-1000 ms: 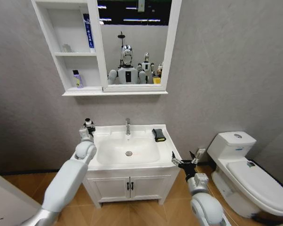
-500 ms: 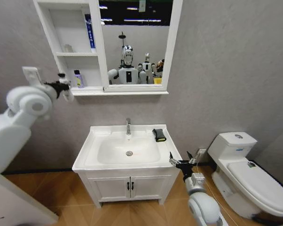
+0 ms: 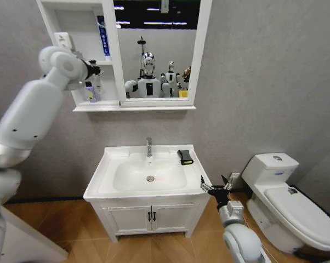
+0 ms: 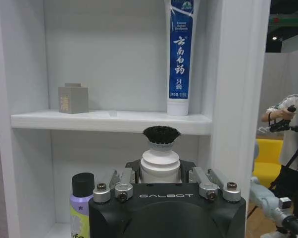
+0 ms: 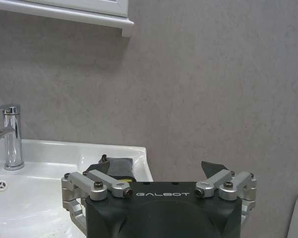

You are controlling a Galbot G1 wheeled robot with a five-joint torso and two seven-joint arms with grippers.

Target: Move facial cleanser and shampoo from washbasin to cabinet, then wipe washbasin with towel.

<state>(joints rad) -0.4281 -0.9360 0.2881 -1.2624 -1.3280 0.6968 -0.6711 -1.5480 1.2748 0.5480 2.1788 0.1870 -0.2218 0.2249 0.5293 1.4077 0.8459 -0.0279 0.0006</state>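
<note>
— Bottle [image 4: 160,161] status: white body, black bristly cap, clamped between my left gripper [image 3: 95,74] jaws at the cabinet [image 3: 83,57] lower shelf opening, beside the purple bottle [image 4: 81,207] that stands there.

— What is obscured?

— My own housing cuts off the held bottle below its shoulder; no label is readable. The purple bottle is likewise cut off low. The towel [image 3: 185,156] lies on the washbasin [image 3: 148,175] rear right corner; from the right wrist view it is half hidden behind my right gripper [image 3: 214,189].

— Right gripper state?

— Jaws apart, empty, parked off the basin's front right corner.

— Change since half a second ago?

— My left arm has moved from outside the cabinet's left side into the shelf column.
</note>
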